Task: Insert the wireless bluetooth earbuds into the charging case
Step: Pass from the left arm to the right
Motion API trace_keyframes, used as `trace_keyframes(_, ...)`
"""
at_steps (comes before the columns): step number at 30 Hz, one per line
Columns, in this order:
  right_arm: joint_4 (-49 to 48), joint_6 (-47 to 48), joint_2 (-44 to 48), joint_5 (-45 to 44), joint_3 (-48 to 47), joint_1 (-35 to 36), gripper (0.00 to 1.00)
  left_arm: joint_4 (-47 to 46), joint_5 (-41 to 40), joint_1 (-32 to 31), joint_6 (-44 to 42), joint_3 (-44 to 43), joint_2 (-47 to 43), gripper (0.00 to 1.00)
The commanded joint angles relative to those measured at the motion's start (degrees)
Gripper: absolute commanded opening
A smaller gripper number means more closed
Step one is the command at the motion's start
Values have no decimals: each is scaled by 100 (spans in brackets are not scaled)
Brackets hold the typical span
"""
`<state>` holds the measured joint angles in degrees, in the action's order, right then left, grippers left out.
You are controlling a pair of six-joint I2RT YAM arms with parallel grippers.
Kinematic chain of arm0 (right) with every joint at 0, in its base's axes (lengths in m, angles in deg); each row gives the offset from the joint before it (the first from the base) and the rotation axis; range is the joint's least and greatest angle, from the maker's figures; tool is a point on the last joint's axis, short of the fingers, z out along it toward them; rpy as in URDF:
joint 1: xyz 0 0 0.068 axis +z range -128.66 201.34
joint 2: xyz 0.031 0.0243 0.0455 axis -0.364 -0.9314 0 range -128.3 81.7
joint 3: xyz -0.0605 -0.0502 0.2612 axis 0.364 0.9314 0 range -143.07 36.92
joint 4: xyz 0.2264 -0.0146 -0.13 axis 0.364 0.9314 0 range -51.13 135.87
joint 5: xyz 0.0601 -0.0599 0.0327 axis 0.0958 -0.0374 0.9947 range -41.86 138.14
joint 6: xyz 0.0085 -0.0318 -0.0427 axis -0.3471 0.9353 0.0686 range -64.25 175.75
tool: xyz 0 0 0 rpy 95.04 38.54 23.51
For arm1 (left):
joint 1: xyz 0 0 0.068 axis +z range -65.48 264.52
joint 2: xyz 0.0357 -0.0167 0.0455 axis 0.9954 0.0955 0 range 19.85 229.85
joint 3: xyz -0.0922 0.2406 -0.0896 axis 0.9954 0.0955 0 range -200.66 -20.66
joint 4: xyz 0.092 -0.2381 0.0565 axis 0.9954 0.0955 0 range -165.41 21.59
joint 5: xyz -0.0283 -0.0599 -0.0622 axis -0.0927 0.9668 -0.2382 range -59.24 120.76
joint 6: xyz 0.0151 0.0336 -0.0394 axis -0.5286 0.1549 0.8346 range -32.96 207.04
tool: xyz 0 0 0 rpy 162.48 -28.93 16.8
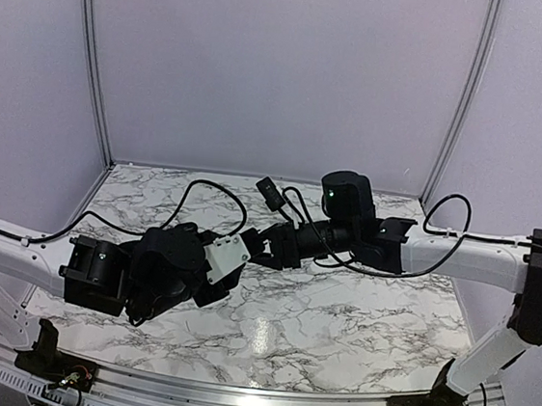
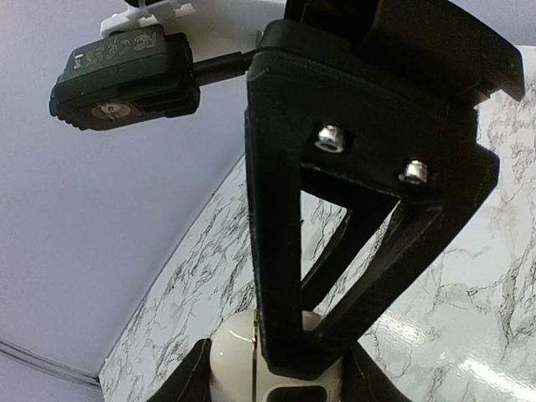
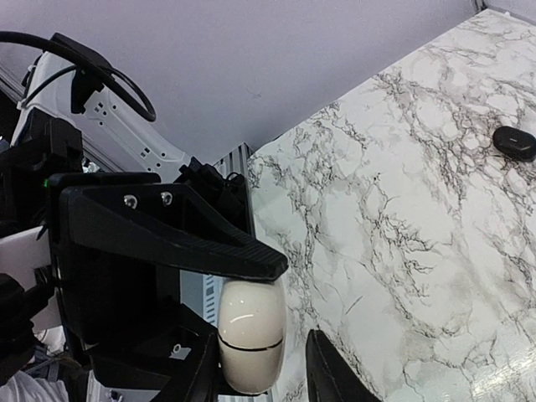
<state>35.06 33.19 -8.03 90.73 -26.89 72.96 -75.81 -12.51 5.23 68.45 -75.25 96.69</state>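
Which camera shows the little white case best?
The right wrist view: the charging case shows almost whole, seam included. The left wrist view shows a partly covered bit at its bottom edge; the top view hides it.

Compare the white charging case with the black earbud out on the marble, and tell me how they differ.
The charging case is glossy white; the earbud is black. The charging case is held up between the fingers of the left claw; the earbud lies loose on the marble table, far off to the side. Both are small, rounded pieces.
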Motion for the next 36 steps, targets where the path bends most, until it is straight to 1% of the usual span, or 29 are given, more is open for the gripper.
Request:
trace_keyframes(1, -202, -24, -99, 68, -284, 62, 33, -297, -203, -52, -79, -140, 33, 26)
trace_keyframes(3, -231, -31, -130, 112, -294, 82, 30, -323, -287, -52, -110, -140, 58, 26)
trace_keyframes(6, -222, -27, -190, 157, -337, 107, 28, -333, -314, -54, -128, -143, 71, 27)
trace_keyframes(10, -217, -26, -265, 205, -367, 121, 29, -384, -330, -52, -158, -128, 46, 27)
trace_keyframes(14, -202, -20, -296, 244, -378, 121, 28, -421, -363, -57, -146, -103, 35, 27)
trace_keyframes(16, -191, -20, -320, 283, -386, 120, 31, -485, -384, -55, -168, -75, 11, 27)
trace_keyframes(17, -186, -20, -326, 287, -386, 121, 30, -499, -377, -53, -178, -70, -5, 28)
trace_keyframes(21, -90, 89, -299, 212, -435, 120, 18, -522, -388, -52, -182, -54, -17, 32)
trace_keyframes(23, -6, 171, -280, 171, -471, 121, 10, -517, -408, -51, -155, -36, -29, 39)
trace_keyframes(25, 10, 223, -238, 150, -480, 116, 5, -506, -412, -52, -117, 3, -76, 50)
trace_keyframes(26, 24, 258, -211, 146, -485, 120, 3, -510, -400, -52, -107, 27, -115, 62)
trace_keyframes(30, 31, 425, -64, 116, -476, 57, 0, -445, -261, -50, -20, 187, -384, 96)
trace_keyframes(31, 25, 462, -13, 118, -468, 1, 0, -401, -178, -44, 19, 245, -525, 99)
trace_keyframes(36, -57, 681, 331, 127, -243, -321, 0, -138, 326, 53, 324, 520, -1051, 99)
